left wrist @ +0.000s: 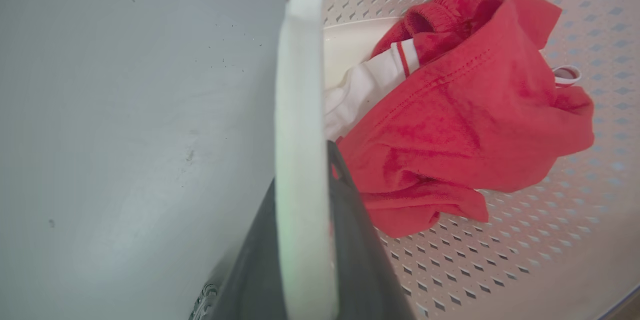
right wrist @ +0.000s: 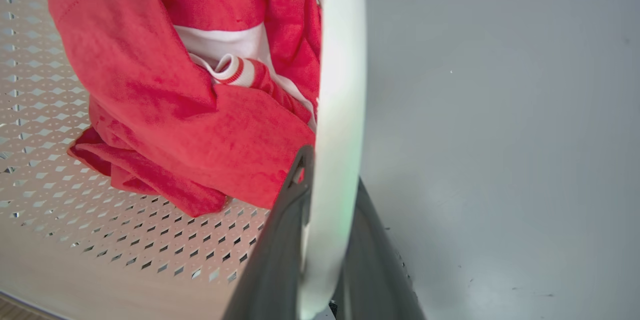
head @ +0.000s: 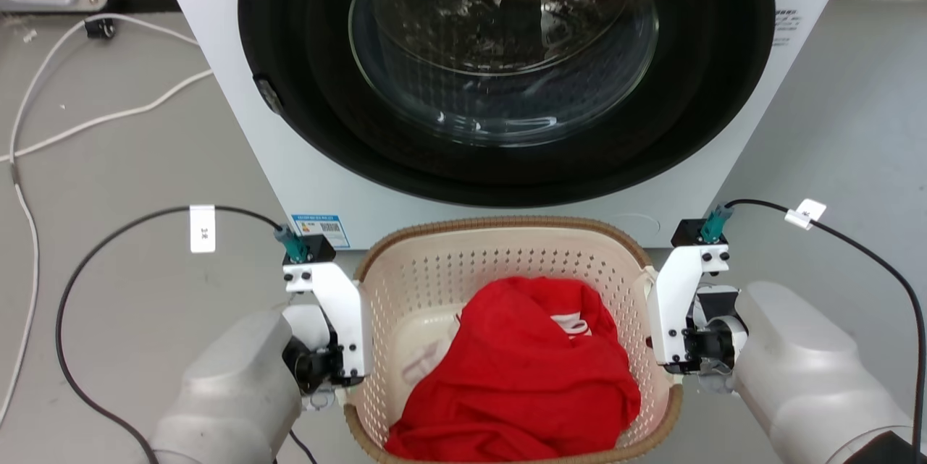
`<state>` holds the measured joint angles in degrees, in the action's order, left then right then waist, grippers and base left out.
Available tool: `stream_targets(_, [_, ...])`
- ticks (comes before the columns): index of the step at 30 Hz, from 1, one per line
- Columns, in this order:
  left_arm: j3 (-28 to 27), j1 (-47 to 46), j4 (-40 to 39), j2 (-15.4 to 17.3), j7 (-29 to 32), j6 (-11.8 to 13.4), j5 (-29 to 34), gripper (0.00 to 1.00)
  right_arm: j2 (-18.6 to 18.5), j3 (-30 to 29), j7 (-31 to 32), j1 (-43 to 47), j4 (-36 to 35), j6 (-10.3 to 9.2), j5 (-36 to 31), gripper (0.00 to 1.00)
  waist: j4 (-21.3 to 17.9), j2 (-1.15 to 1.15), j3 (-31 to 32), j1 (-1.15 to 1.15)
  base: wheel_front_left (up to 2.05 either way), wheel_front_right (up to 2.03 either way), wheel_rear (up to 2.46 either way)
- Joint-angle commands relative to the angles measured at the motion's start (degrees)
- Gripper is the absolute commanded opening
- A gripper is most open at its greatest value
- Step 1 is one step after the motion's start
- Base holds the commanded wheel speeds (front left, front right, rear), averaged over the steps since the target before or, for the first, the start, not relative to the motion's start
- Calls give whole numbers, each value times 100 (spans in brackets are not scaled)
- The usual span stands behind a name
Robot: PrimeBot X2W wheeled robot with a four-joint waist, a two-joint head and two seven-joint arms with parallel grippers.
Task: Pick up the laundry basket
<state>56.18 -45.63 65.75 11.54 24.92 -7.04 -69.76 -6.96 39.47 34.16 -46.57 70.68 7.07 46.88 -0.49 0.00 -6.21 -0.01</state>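
My left tool [left wrist: 302, 170] pinches the smooth, white, curved left handle [left wrist: 300, 60] between its 2 dark fingers. Between my arms, the cream, perforated plastic laundry basket [head: 434, 268], rounded with a brown woven-look rim, is just before the white washing machine [head: 319, 182] with its round glass door, a crumpled red cloth [head: 521, 370] inside. My right tool [right wrist: 331, 170] clamps the smooth white right handle [right wrist: 342, 60] the same way.

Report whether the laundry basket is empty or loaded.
Loaded, not full: a crumpled red garment with white trim lies inside the laundry basket, its perforated walls bare above the cloth.
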Motion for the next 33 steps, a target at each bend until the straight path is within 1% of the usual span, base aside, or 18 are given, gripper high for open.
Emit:
stream_targets(1, [24, 67, -54, -133, 14, -80, -35, 0, 106, 16, 19, 59, -32, 76, 31, 0, -6, 0, 70, 1, 0, 0, 0])
stream_targets(13, [166, 335, -51, -282, 36, -82, -227, 0, 207, 85, 236, 217, 93, 76, 196, 0, -24, 0, 263, 1, 0, 0, 0])
stream_targets(33, [384, 418, -121, -346, -82, -85, -413, 0, 301, 155, 279, 301, 187, 77, 336, 0, -45, 0, 382, 1, 0, 0, 0])
